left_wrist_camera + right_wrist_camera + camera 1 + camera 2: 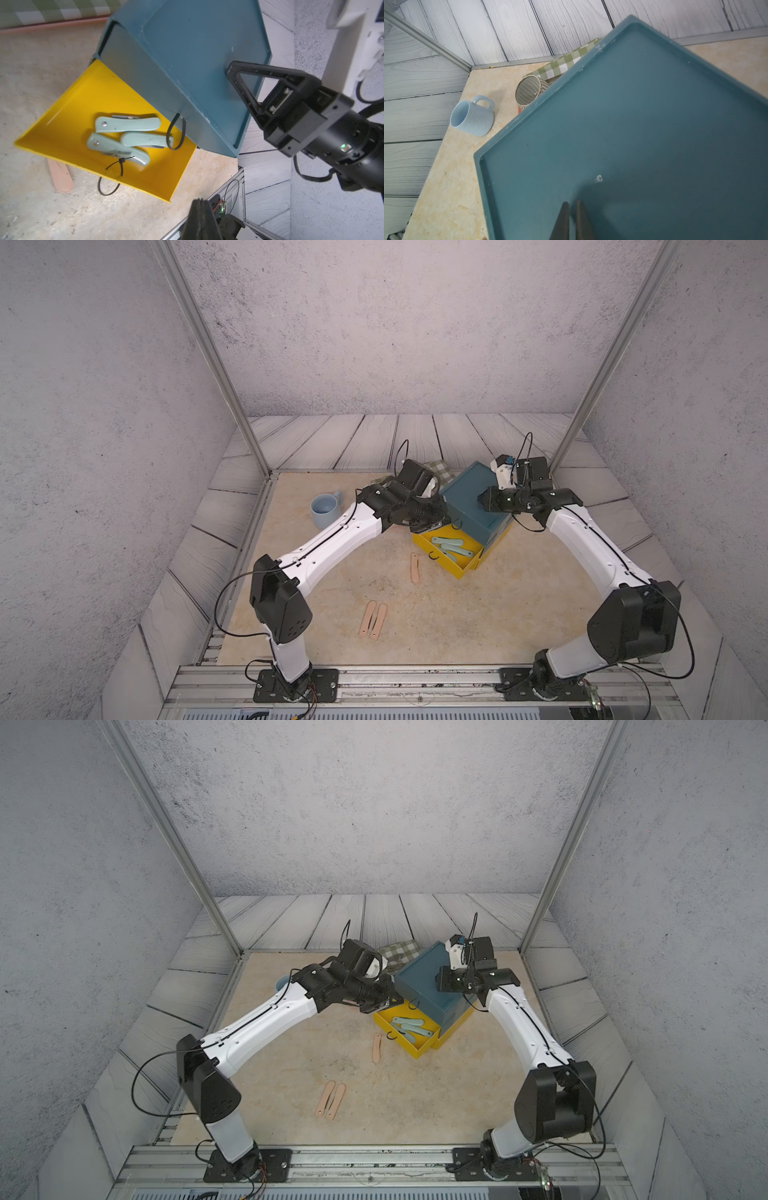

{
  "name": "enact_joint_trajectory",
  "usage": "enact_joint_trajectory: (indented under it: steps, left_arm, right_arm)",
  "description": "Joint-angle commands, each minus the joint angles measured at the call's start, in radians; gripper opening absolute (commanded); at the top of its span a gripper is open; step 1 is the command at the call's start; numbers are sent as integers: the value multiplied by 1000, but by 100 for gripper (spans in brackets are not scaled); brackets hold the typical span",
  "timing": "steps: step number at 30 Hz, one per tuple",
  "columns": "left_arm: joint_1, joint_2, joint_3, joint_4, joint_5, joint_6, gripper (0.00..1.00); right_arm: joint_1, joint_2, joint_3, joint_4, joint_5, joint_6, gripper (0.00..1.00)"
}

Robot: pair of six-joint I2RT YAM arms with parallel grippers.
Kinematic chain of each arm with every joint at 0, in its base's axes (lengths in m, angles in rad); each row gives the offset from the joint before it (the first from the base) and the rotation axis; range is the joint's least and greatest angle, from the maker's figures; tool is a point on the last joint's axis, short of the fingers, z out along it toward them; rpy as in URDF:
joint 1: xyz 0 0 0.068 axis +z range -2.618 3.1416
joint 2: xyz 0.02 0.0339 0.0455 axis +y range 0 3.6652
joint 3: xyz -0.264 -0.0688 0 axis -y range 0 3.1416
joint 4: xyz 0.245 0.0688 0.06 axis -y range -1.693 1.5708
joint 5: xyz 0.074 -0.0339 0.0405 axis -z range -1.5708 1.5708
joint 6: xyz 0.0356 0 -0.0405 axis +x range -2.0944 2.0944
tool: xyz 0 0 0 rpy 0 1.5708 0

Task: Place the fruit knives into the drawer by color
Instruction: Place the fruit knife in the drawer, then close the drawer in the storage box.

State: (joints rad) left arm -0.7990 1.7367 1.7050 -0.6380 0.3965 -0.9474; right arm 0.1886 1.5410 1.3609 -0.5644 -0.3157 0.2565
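**Bimanual cell, two top views and two wrist views.** The drawer chest (469, 493) stands on the table (498, 614) toward the far right corner. Its teal upper drawer (141, 79) is closed, so its contents are unseen. One yellow drawer (72, 108) is pulled out toward the table's centre; whether it is the middle or the lowest one cannot be told.

Three mint-green knives (126, 124) lie in the yellow drawer, two of them overlapping. Three peach-pink knives lie on the table. A single pink knife (414, 567) lies just in front of the open drawer; in the left wrist view only one end of it shows past the drawer's front wall. A pair of pink knives (367, 619) lies side by side nearer the near edge, left of its middle.

The left gripper (200, 200) hangs by the chest's front, at the left side of the open drawer, with its fingers pressed together and empty. It is cut off by the frame in its own wrist view and largely masked by its wrist in both top views. The right gripper (572, 202) is closed to a thin slit on nothing, its tips set on the chest's teal top.

A blue mug (473, 116) stands near the left edge. In a top view the mug (284, 982) is mostly hidden behind the left arm (257, 1023). Behind the chest, a ribbed cup (529, 91) lying on its side and a checked cloth (560, 64) show only in part.
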Motion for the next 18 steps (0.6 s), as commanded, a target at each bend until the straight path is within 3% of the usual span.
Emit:
enact_joint_trajectory:
  steps: [1,3,8,18]
  left_arm:
    - [-7,-26,-149,25,-28,2,0]
    - [-8,-47,-223,56,-34,-8,0]
    - [-8,-63,-318,90,-59,-7,0]
    - [-8,12,-308,121,-67,-4,0]
  right_arm:
    - [3,138,-118,-381,90,-2,5]
    - [3,138,-119,-382,85,-4,0]
    - [4,141,-120,-389,80,-18,0]
    - [3,140,-132,-386,76,-18,0]
